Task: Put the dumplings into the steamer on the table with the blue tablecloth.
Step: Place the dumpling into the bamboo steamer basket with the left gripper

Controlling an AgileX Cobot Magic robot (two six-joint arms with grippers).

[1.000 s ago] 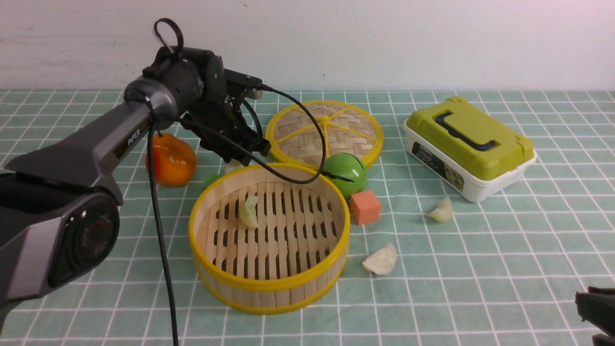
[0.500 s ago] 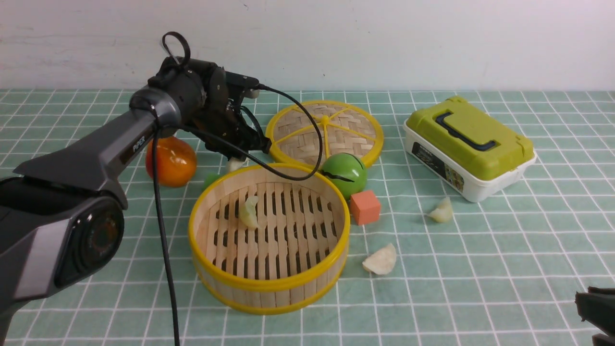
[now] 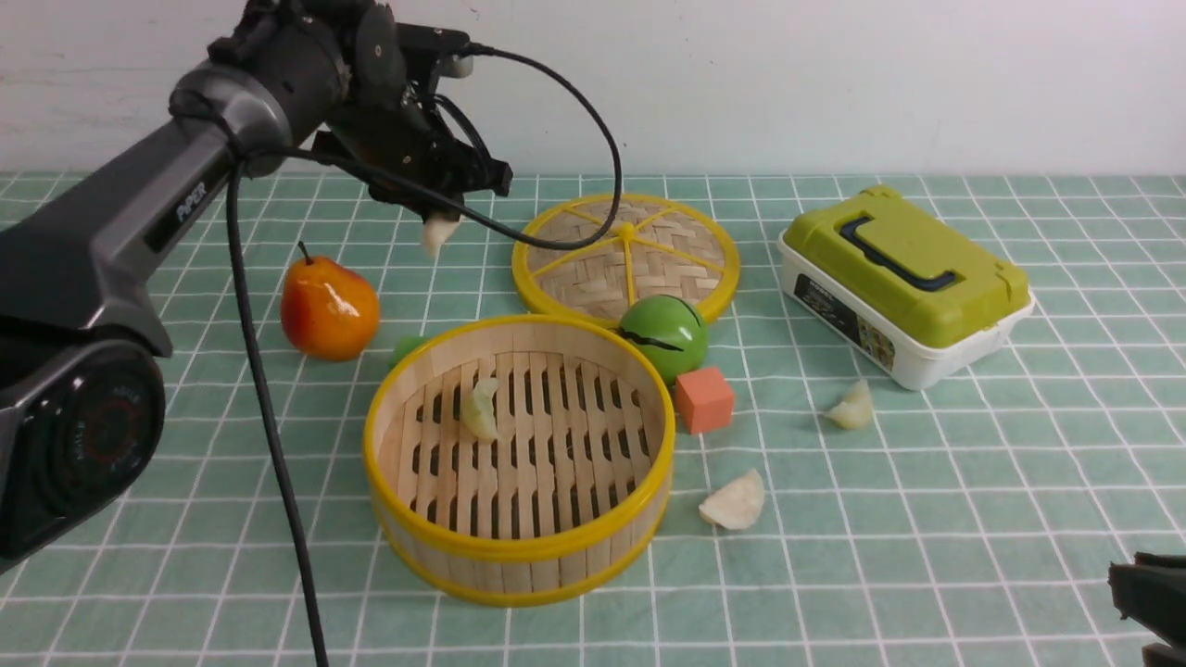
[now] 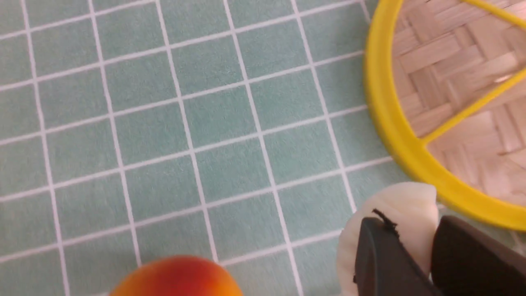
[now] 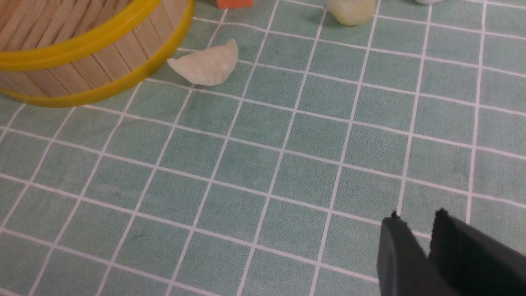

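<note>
My left gripper (image 3: 437, 225) is shut on a pale dumpling (image 3: 435, 236) and holds it in the air behind the steamer (image 3: 519, 547), above the teal checked cloth (image 3: 927, 519). In the left wrist view the dumpling (image 4: 404, 201) sits pinched between the black fingers (image 4: 378, 255). One dumpling (image 3: 480, 409) lies on the steamer's slat floor. Two more dumplings lie on the cloth to the steamer's right, one near (image 3: 734, 501) and one farther (image 3: 852, 406). My right gripper (image 5: 417, 216) is partly open and empty, low at the front right.
An orange-red pear (image 3: 329, 308) stands left of the steamer. A green apple (image 3: 665, 335) and an orange cube (image 3: 704, 399) sit at its right rear. The flat woven lid (image 3: 626, 252) lies behind. A green-lidded white box (image 3: 903, 283) is at the back right.
My left gripper has risen from the cloth just behind the steamer, carrying the dumpling up and a little to the left. The right arm has not moved.
</note>
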